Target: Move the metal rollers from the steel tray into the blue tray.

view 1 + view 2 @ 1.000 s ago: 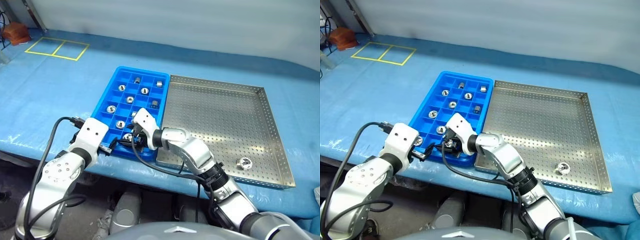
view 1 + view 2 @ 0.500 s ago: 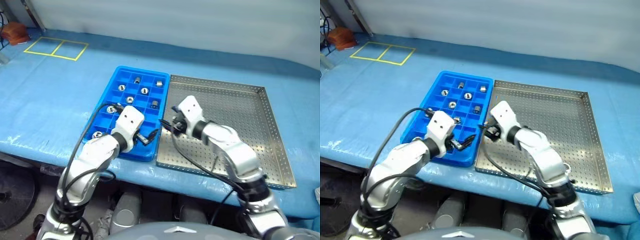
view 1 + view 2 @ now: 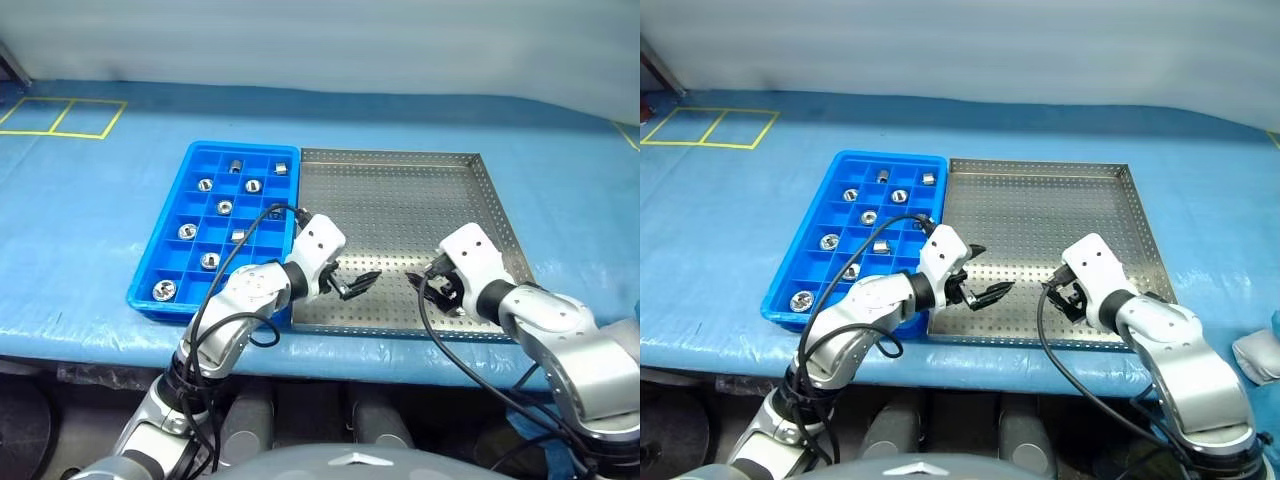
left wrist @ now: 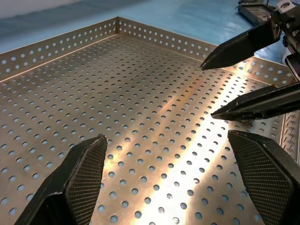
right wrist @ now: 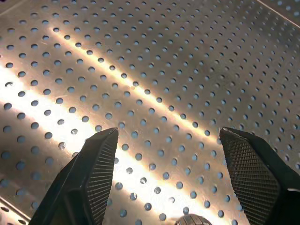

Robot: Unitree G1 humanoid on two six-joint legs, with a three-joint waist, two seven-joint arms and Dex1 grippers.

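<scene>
The steel tray [image 3: 400, 210] lies on the blue table with the blue tray [image 3: 240, 146] against its left side. Several metal rollers [image 3: 225, 207] sit in separate compartments of the blue tray. My left gripper [image 3: 355, 285] hangs open and empty over the steel tray's front left part, pointing right. Low over the front right part, my right gripper [image 3: 430, 290] is open too. In the right wrist view, one roller [image 5: 190, 220] peeks out on the perforated base close below the right gripper [image 5: 171, 178], between its fingers. The left wrist view faces the right gripper's fingers [image 4: 239, 44].
Yellow tape squares [image 3: 60, 117] mark the table's far left. A white object [image 3: 1255, 355] lies past the steel tray's front right corner. Black cables loop from both wrists. The table's front edge runs just before both trays.
The camera swung right. My right gripper left the blue tray's front and moved right across the steel tray to its front right. The left gripper moved right, from the blue tray's front onto the steel tray.
</scene>
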